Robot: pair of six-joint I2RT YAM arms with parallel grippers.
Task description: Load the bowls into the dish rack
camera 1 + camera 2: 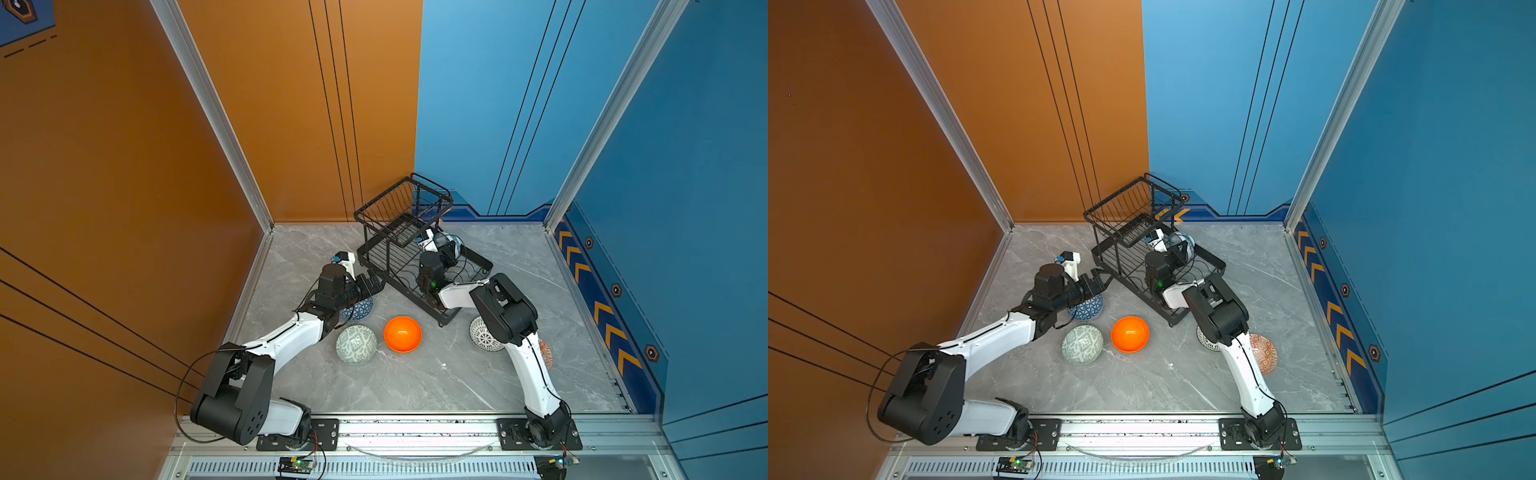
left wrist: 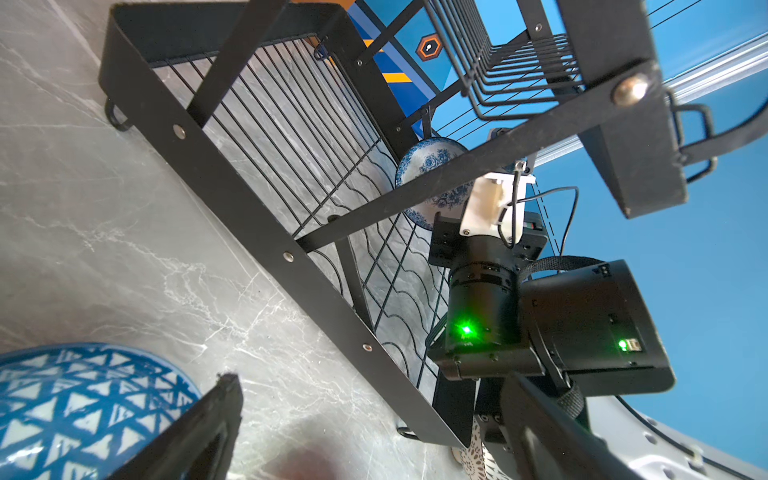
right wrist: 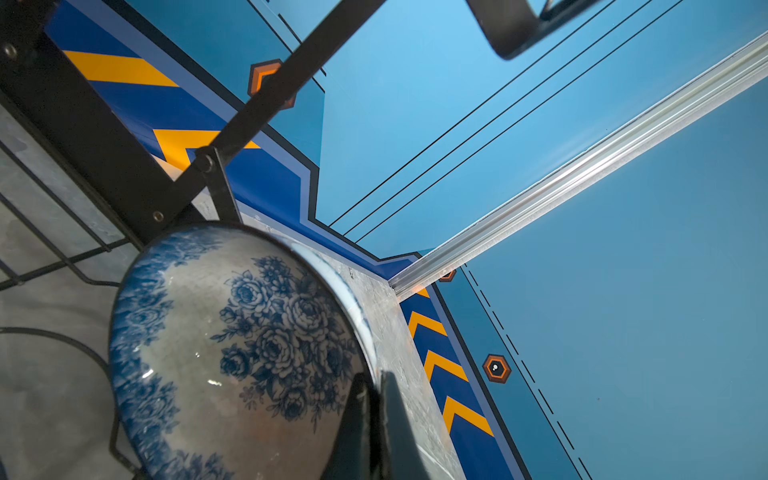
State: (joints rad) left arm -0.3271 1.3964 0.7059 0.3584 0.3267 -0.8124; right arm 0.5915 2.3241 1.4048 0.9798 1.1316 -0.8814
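In the dish rack [image 1: 401, 289]: white-blue floral bowl [image 3: 232, 353] on edge at the lower tier's far end, rim pinched by the clenched right gripper [image 3: 376, 399].
Outside, on the rack's near side: blue triangle bowl [image 1: 358, 309], pale green bowl [image 1: 356, 344], orange bowl [image 1: 402, 334], lattice bowl [image 1: 482, 337], red-orange bowl [image 1: 1264, 353].
Left gripper [image 1: 372, 284]: spread wide, empty, over the blue triangle bowl.
Progress: I'd say one nearly placed, five left.

You'll find no word, number or brand that can be read anywhere. The only signs are painted ones on the dark blue wall band [image 1: 592, 291]. Yellow chevrons [image 1: 603, 309] run along the counter's [image 1: 415, 382] 3 o'clock edge in both top views, with small orange-rimmed hexagon badges [image 1: 616, 289] set among them. One more chevron [image 1: 1179, 215] shows at 12 o'clock, behind the dish rack [image 1: 1133, 212]. A larger hexagon emblem [image 1: 18, 10] sits on a blue panel at 10 o'clock, cut off by the frame's corner.
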